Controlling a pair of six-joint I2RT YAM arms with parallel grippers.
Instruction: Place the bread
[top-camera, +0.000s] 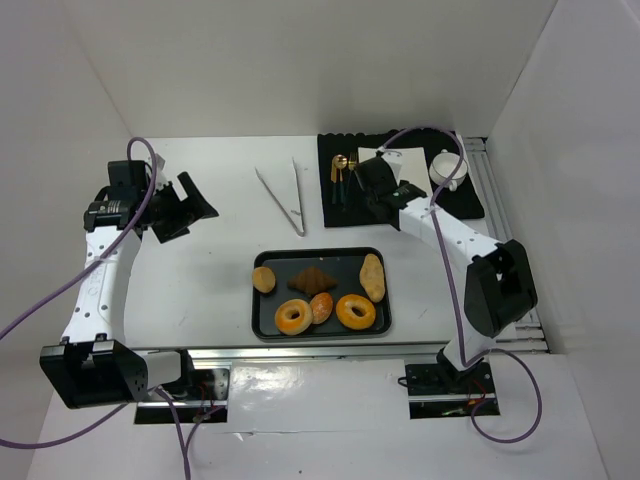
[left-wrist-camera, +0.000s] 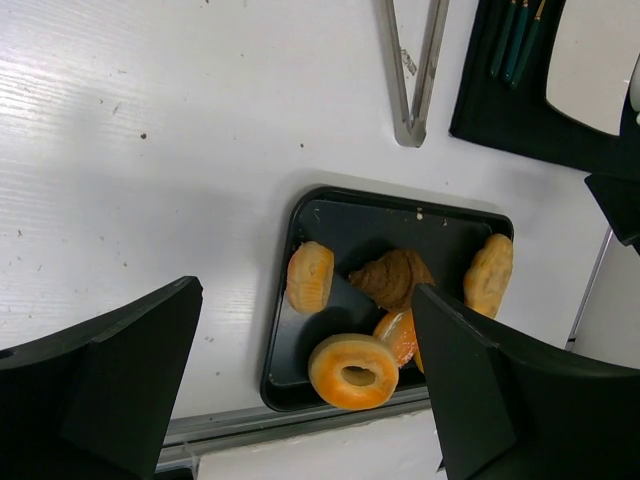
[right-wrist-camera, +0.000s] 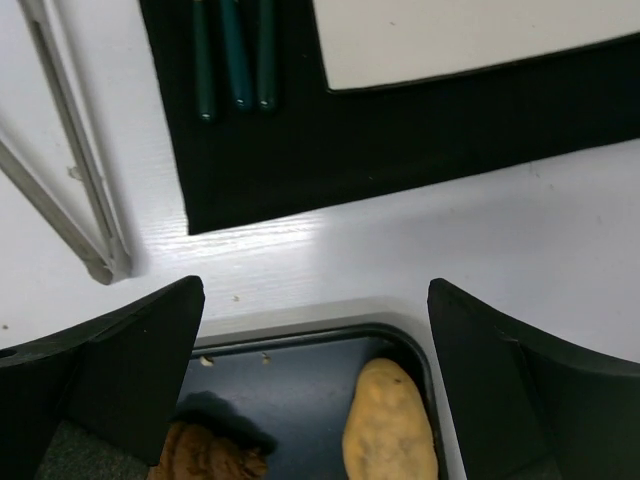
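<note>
The bread (top-camera: 321, 308) is a small glossy orange-brown roll lying in the black tray (top-camera: 258, 300) between two bagels. In the left wrist view the bread (left-wrist-camera: 397, 335) is partly hidden behind a bagel (left-wrist-camera: 352, 371) and a finger of my left gripper. My left gripper (top-camera: 192, 212) is open and empty, held above the table well left of the tray; it also shows in the left wrist view (left-wrist-camera: 305, 290). My right gripper (top-camera: 377, 200) is open and empty, above the black mat's near edge behind the tray; it also shows in the right wrist view (right-wrist-camera: 315, 300). The bread is out of the right wrist view.
The tray also holds a tan round bun (top-camera: 264, 279), a croissant (top-camera: 313, 281), a pale long loaf (top-camera: 373, 276) and two bagels (top-camera: 293, 316). Metal tongs (top-camera: 285, 198) lie behind the tray. A black mat (top-camera: 470, 205) holds cutlery (top-camera: 340, 175) and a white cup (top-camera: 446, 167).
</note>
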